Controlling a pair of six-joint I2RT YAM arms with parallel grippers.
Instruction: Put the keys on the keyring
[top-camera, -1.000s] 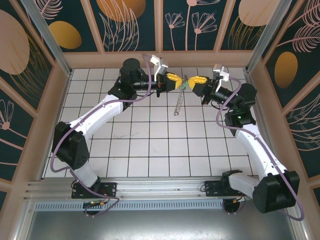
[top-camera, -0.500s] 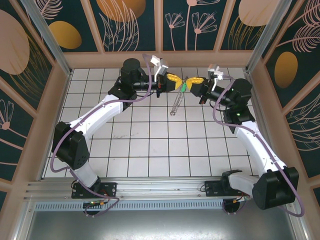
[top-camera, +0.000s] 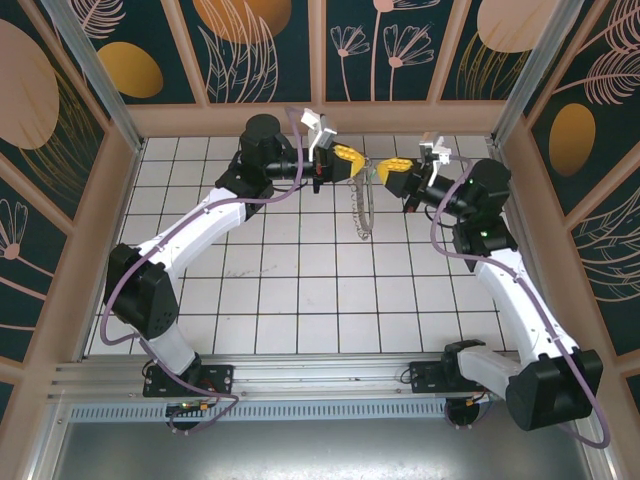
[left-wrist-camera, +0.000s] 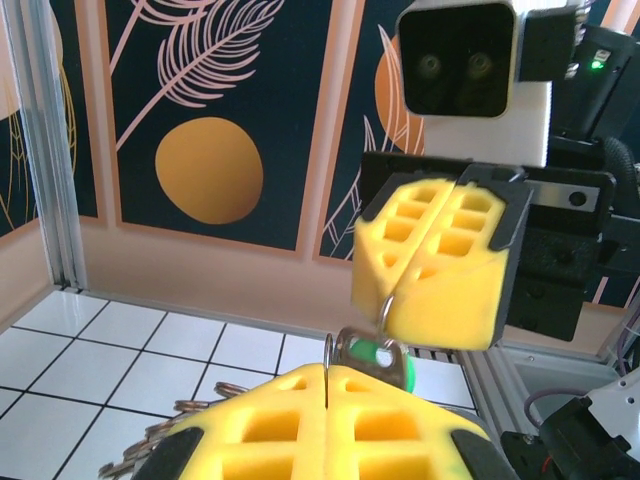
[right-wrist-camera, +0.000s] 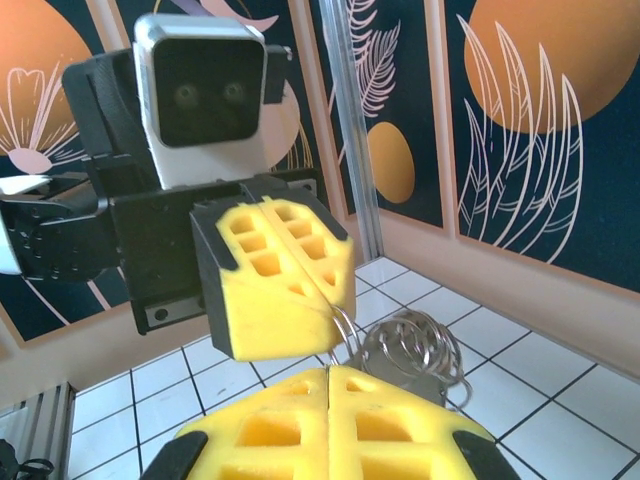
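Top view: the floor (top-camera: 300, 290) is white tile ruled with dark lines, fenced by pale wooden rails and dark teal wall panels (top-camera: 255, 50) painted with orange discs and pink leaves. An aluminium rail (top-camera: 300, 375) runs along 6 o'clock. My left claw (top-camera: 352, 163) and right claw (top-camera: 388, 166) meet tip to tip near 12 o'clock, both pressed together. The keyring (top-camera: 362, 210) dangles between them toward 6 o'clock.

Left wrist: my left claw (left-wrist-camera: 327, 390) sits at 6 o'clock and pinches the keyring (left-wrist-camera: 150, 455) by its thin wire, its coils spilling toward 8 o'clock. The green-headed key (left-wrist-camera: 372, 352) sits just above my pads, under the right claw (left-wrist-camera: 430, 300), which nips a wire loop.

Right wrist: my right claw (right-wrist-camera: 328, 390) is clamped at 6 o'clock, with the left claw (right-wrist-camera: 295, 290) at 11 o'clock. The keyring (right-wrist-camera: 415, 350) is bunched toward 4 o'clock over the white tiles
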